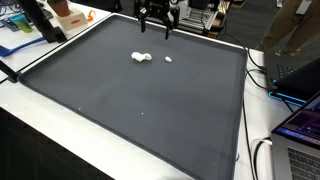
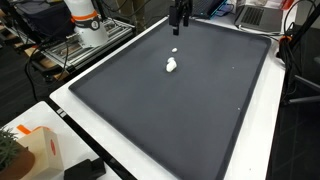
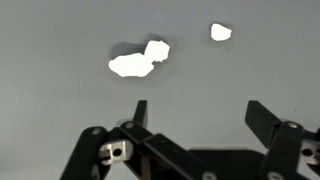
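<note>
Dark grey mat (image 1: 150, 100), white lump (image 3: 138, 62) lying ahead of spread, empty fingers (image 3: 262, 118)

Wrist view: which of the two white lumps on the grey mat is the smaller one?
The upper-right lump, a single rounded bit. The larger lump lies apart to its left, elongated and two-lobed.

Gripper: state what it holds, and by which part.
Nothing. The gripper is open and empty above the mat; the white lump lies apart from it.
</note>
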You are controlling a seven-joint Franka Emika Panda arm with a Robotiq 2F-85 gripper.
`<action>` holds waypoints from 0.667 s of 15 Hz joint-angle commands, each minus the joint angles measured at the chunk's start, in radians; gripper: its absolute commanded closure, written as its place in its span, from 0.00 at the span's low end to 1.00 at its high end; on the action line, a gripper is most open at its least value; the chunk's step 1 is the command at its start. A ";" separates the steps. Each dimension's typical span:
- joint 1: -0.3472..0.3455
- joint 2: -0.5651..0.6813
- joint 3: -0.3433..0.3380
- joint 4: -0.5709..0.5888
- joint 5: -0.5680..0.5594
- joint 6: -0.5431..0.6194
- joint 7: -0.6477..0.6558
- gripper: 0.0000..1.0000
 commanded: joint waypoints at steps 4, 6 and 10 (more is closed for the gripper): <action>0.183 -0.062 -0.210 0.089 0.214 -0.095 -0.191 0.00; 0.336 -0.046 -0.374 0.147 0.287 -0.142 -0.263 0.00; 0.635 0.005 -0.678 0.269 0.335 -0.237 -0.345 0.00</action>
